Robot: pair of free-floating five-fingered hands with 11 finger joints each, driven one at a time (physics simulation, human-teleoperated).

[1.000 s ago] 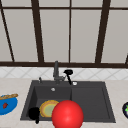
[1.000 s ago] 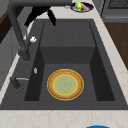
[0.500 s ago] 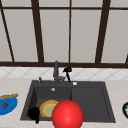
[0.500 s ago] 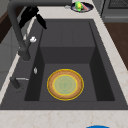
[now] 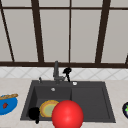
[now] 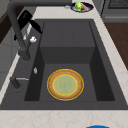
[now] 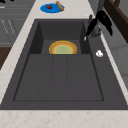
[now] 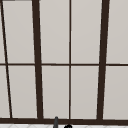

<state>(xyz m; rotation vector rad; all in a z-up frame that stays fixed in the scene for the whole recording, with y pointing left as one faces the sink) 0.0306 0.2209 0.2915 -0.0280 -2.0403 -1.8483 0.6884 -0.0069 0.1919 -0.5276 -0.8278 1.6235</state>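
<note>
Matte charcoal sink point(image 5: 100, 105), rectangular; round yellow-rimmed plate point(image 5: 48, 108) flat in its lower-left basin. Glossy red ball point(image 5: 67, 115) at bottom centre. Speckled pale worktop point(image 5: 117, 92), tiled backsplash, dark-framed window above. Right hand point(image 5: 67, 72) beside the tall faucet point(image 5: 56, 71), fingers straight, released; shifted slightly since earlier. Left hand point(image 5: 34, 113) at lower left, grip: cannot tell.

No legible text, label, brand, number or sign appears in any view. The sink point(image 5: 90, 100), the faucet point(image 5: 56, 71), the blue dish point(image 5: 7, 105) and the window point(image 8: 70, 60) all carry plain, unmarked surfaces.
</note>
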